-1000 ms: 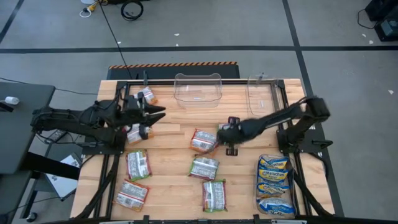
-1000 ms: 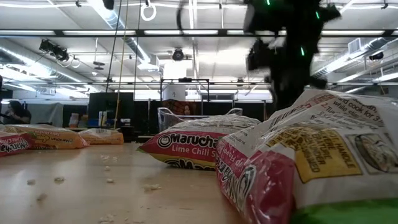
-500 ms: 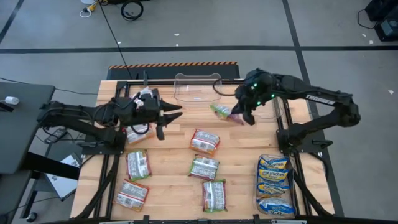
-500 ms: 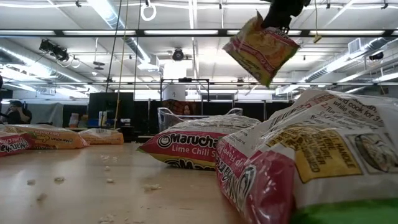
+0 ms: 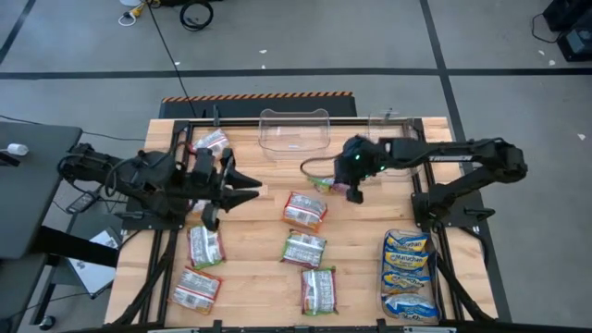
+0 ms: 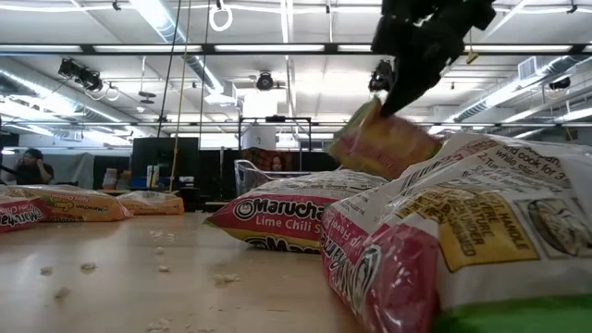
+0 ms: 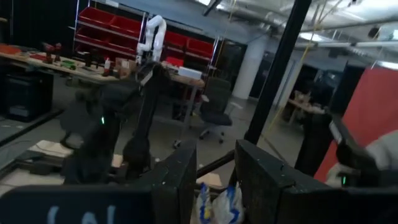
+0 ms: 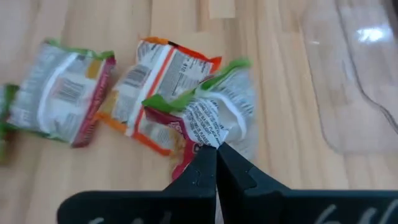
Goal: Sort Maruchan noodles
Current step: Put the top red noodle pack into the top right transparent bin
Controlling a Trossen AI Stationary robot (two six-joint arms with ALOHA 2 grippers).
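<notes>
Several Maruchan packets lie flat on the wooden table: green-and-white ones (image 5: 304, 210), (image 5: 303, 248), (image 5: 317, 289), (image 5: 205, 245), one (image 5: 211, 141) by the far left corner, and blue-and-yellow ones (image 5: 407, 254) at the near right. My right gripper (image 5: 350, 176) hovers near the table's middle, shut on a green-and-white packet (image 8: 214, 115). My left gripper (image 5: 248, 184) is open over the table's left part with its fingers pointing right, and nothing lies between them in the left wrist view (image 7: 216, 177). My right gripper pinches the green-and-white packet by a crumpled edge (image 8: 200, 142) between its two shut fingers, coming from above. The packet (image 6: 384, 143) hangs tilted below the fingers, lifted clear of the table and above the lying packets.
Two clear plastic bins stand at the far edge: one (image 5: 294, 129) in the middle and one (image 5: 388, 134) to its right. A black frame rail (image 5: 277, 121) runs along the far edge. Bare wood shows between the left gripper and the middle packets.
My right gripper lifted a green-and-white packet off the table's middle, swung it high toward the far bins, then dropped lower and moved back toward the left and near side, with the packet still hanging from it. My left gripper shifted slightly toward the near edge and stayed open.
</notes>
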